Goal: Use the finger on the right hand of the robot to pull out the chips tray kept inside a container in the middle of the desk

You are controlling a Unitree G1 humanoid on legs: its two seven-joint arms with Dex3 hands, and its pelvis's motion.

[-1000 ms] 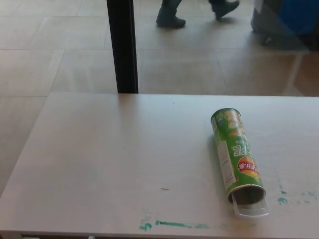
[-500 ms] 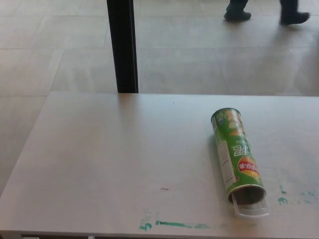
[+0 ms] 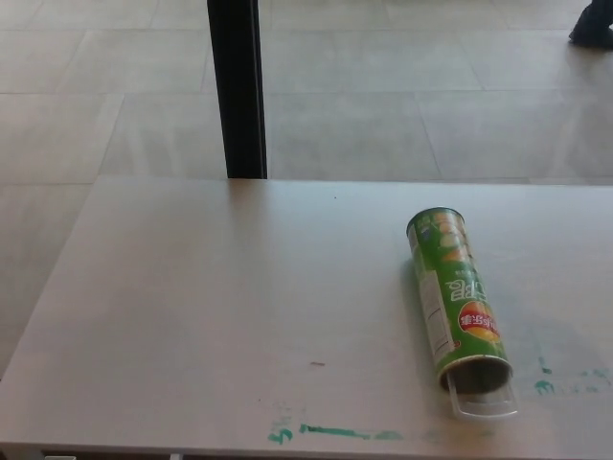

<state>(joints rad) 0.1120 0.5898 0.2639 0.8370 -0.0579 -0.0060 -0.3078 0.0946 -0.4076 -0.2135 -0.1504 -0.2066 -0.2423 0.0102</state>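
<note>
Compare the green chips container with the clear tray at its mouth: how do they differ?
The green chips container is opaque and printed; the clear tray is see-through plastic. The container shows its full length on the desk; only the tray's short lip sticks out of its near, open end. Both lie flat along the same line.

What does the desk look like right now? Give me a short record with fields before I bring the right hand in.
container: green chips can lying on its side, right part of the desk, open end toward the robot
tray: clear tray sticking a little way out of the open end
desk marks: green smears near the front edge
hands: neither in view
background: black post behind the desk; a person's shoe at top right
task state: tray not yet pulled out
</note>
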